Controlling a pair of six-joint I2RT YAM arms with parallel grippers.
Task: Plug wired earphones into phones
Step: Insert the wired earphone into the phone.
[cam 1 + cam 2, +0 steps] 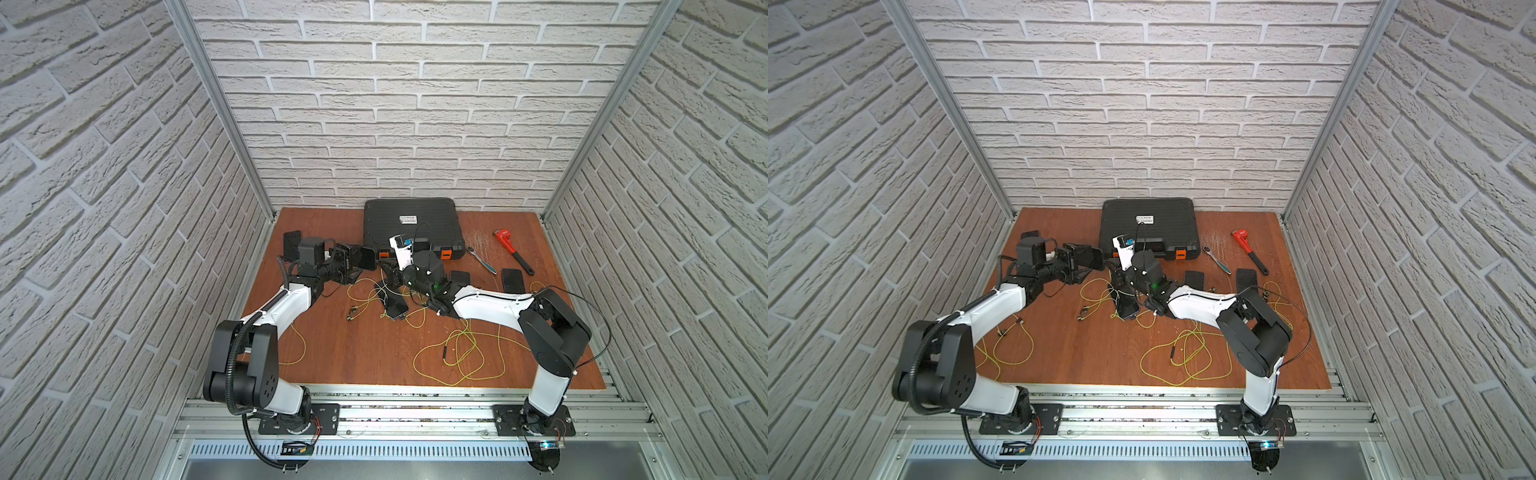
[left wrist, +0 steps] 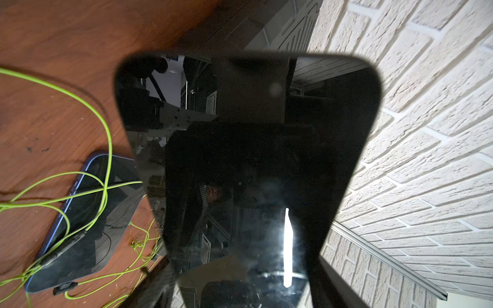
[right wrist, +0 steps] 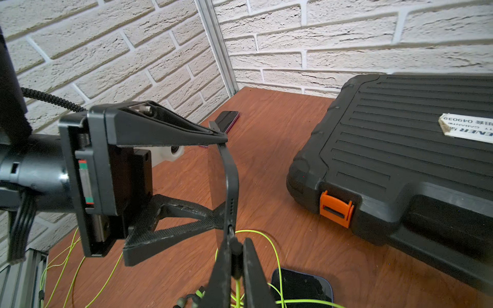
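The phone [image 2: 240, 160] clamped in your left fingers [image 3: 160, 130] could twist loose if your right fingers [image 3: 253, 272], pinched on the earphone plug [image 3: 235, 246], push off-axis at its port.

Yellow-green cords [image 1: 459, 357], black phones [image 1: 512, 280], ribbed black case [image 1: 390, 226]

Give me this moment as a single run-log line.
left end effector: holds phone off table | right end effector: shut on plug | plug: tip at phone's edge | seated: unclear
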